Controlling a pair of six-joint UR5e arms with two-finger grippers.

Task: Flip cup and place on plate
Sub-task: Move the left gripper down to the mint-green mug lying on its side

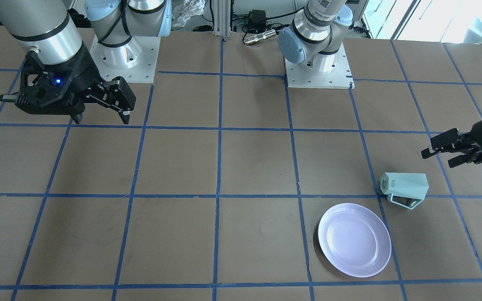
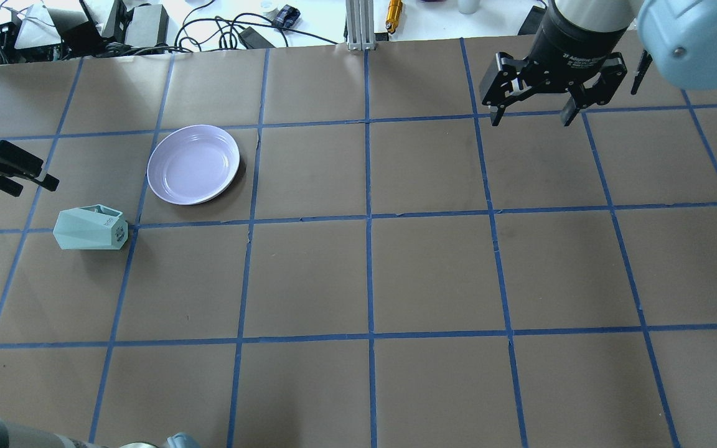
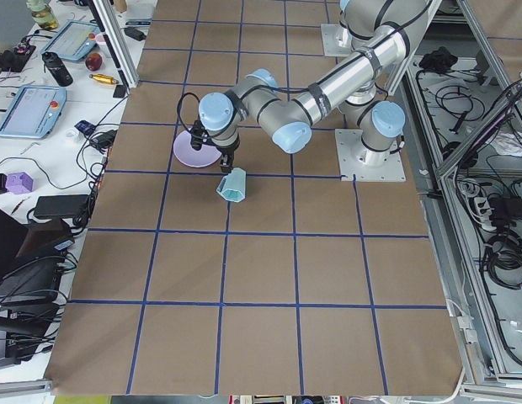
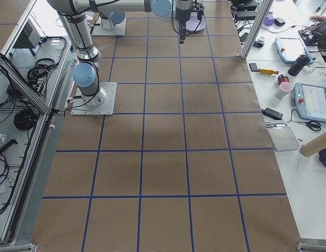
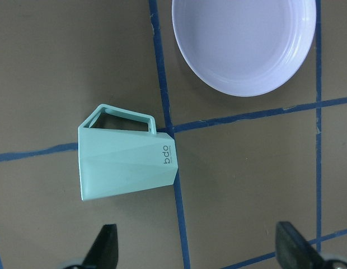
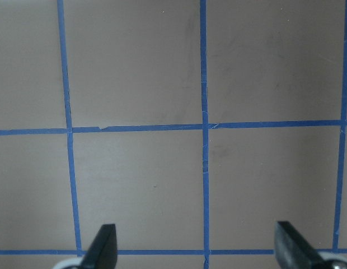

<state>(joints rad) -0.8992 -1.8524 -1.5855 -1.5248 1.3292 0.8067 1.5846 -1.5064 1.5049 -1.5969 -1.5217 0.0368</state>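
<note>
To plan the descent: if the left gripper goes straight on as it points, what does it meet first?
Probably the cup, lying on its side below the open left gripper; one finger looks in line with it, the other with bare table. Depth is unclear.

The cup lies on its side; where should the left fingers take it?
Probably the upper rim wall, coming from the mouth's end: the cup lies sideways with its mouth free, while its handle lies flat toward the plate, hindering a grip across the body.
</note>
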